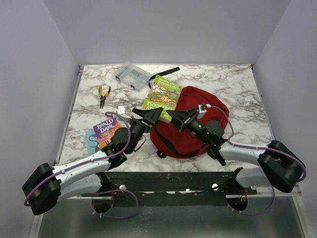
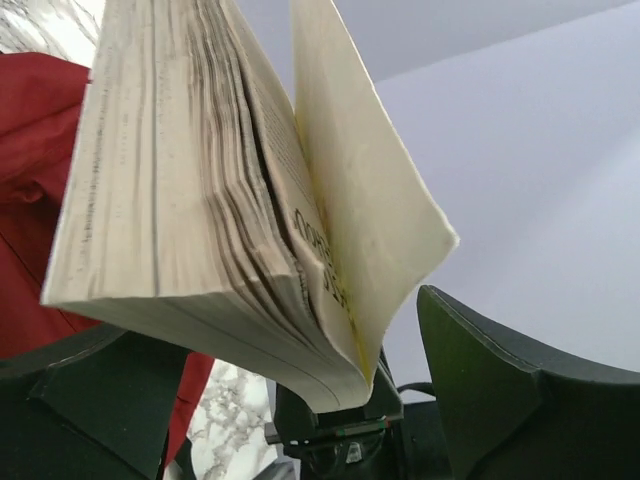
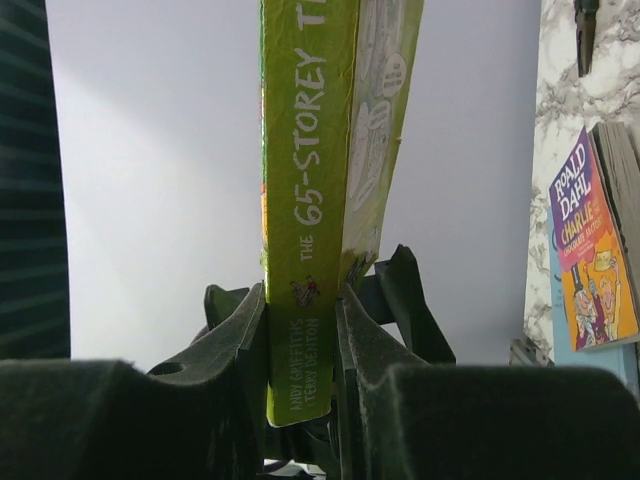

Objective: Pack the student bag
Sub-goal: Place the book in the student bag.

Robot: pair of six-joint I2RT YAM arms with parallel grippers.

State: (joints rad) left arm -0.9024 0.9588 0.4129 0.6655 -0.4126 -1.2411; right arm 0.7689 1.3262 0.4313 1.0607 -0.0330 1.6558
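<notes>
The student bag [image 1: 176, 139], a dark red backpack with black straps, lies right of the table's middle; a strip of it shows in the left wrist view [image 2: 30, 200]. My right gripper [image 1: 173, 115] [image 3: 303, 340] is shut on the lower spine of a green paperback [image 1: 162, 92] [image 3: 305, 200], which hangs lifted over the bag's left edge. My left gripper [image 1: 148, 115] [image 2: 300, 390] is open, its fingers [image 2: 520, 400] on either side of the book's fanned page corner [image 2: 200, 200] without pinching it.
A Roald Dahl paperback [image 1: 105, 130] [image 3: 590, 260] lies on a blue book near the left arm. Yellow-handled pliers [image 1: 103, 94], a clear plastic box [image 1: 132, 75] and a black strap [image 1: 163, 72] lie toward the back. Pale lavender walls enclose the marble table [image 1: 237, 94].
</notes>
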